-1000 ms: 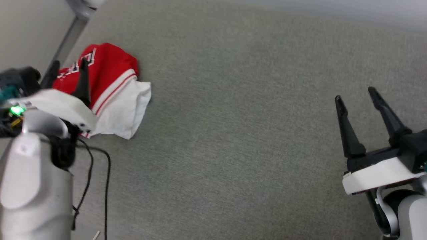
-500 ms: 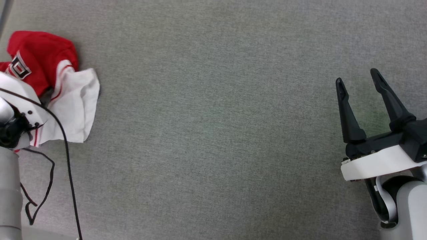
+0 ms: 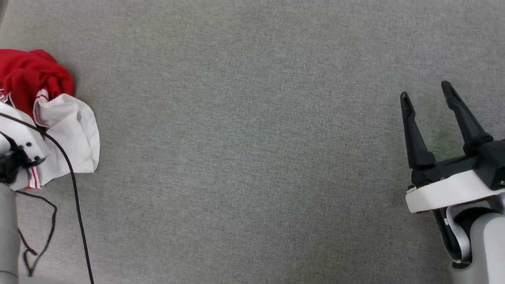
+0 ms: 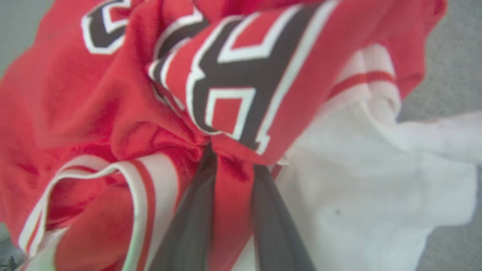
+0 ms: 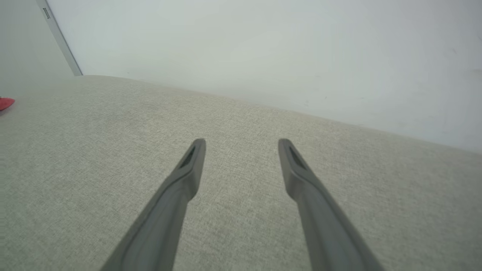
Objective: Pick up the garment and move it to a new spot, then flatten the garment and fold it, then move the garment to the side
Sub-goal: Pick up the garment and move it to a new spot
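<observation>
Head view: finds the garment (image 3: pixel 55 118) crumpled at the far left edge of the grey woven surface (image 3: pixel 252 157), partly under the left arm's white wrist housing (image 3: pixel 17 130) and a dark cable (image 3: pixel 75 189). Looks tighter than half a second back, with the white sleeve drawn in toward the wrist and the black lettering no longer facing up. Shows the right end effector (image 3: pixel 425 90) at lower right, well apart from the cloth, spread wide and empty.

Left wrist view: puts the left end effector (image 4: pixel 231 165) closed on a fold of red fabric, pinched between the two dark fingers (image 4: pixel 192 222) just below the black, white-outlined lettering (wide apart above the cloth a second ago). Suggests the pick-up grasp is made, with the lift and the carry to a new spot not yet done.

Right wrist view: looks along open jaws over bare surface toward a pale wall (image 5: pixel 263 56), with a sliver of red at the far left edge.
</observation>
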